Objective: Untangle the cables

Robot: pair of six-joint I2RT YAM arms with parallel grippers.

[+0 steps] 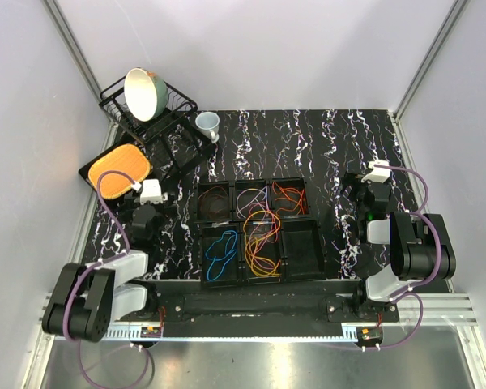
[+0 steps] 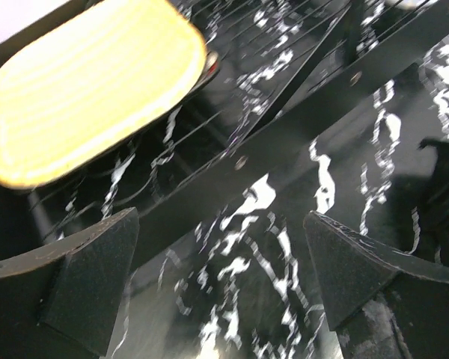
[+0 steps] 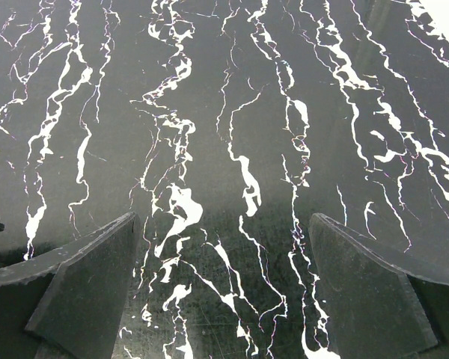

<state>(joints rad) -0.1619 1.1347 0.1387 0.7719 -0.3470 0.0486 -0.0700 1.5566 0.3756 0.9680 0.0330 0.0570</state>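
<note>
On the black marbled surface (image 1: 308,138), top view: one black tray (image 1: 302,253) with six compartments, two rows of three, sits midway between the two arms. The cables (image 1: 259,235) lie in it in loose loops.
- Back row: left holds dark red-brown loops, middle purple and white, right orange and red.
- Front row: left holds blue loops, middle orange and yellow.
- One yellow-orange loop crosses the divider between the two middle compartments.

Back left corner: one wire dish rack (image 1: 166,121) with one bowl (image 1: 143,91) tilted on edge. One pale cup (image 1: 208,124) stands just beside the rack. One orange plate (image 1: 119,164) lies in front of it.

The left claw (image 1: 143,193) is near the plate, apart from the tray. The right claw (image 1: 358,185) is right of the tray, not touching it.

Left wrist view: left claw (image 2: 221,217) released, jaws wide, nothing between them. The orange plate (image 2: 90,82) and rack bars (image 2: 284,134) lie ahead of it.

Right wrist view: right claw (image 3: 223,217) released, over bare surface (image 3: 224,112).
</note>
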